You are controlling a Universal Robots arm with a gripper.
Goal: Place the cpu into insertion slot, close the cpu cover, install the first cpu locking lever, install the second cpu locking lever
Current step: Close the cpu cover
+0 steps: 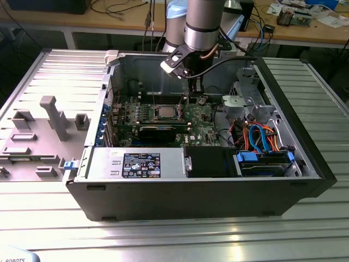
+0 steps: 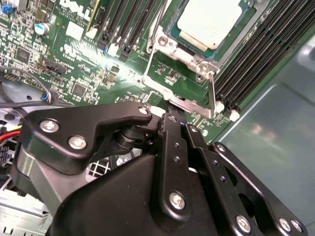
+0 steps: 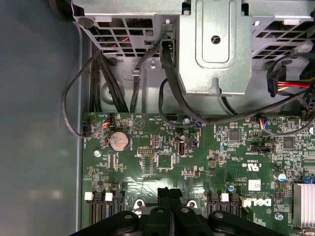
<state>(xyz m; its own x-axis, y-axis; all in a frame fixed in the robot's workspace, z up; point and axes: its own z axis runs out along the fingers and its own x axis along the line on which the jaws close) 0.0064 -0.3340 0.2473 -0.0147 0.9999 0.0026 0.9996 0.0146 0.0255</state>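
**Closed jaws beside the loaded slot**

The cpu lies flat in the slot, silvery top up, about the middle of the green board. The cover shows as a thin frame raised at the side of the slot and is still open. A thin wire lever runs along one side of the slot; I cannot tell if it is latched.

The case lies open on its side on the ribbed metal tabletop. In the exterior view the arm reaches down into it. The gripper hangs low over the board, just to the exterior view's right of the slot.

In both wrist views the jaws are drawn together, tip against tip, with nothing between them. In the second wrist view the tips sit just beside a corner of the slot, clear of the cpu.
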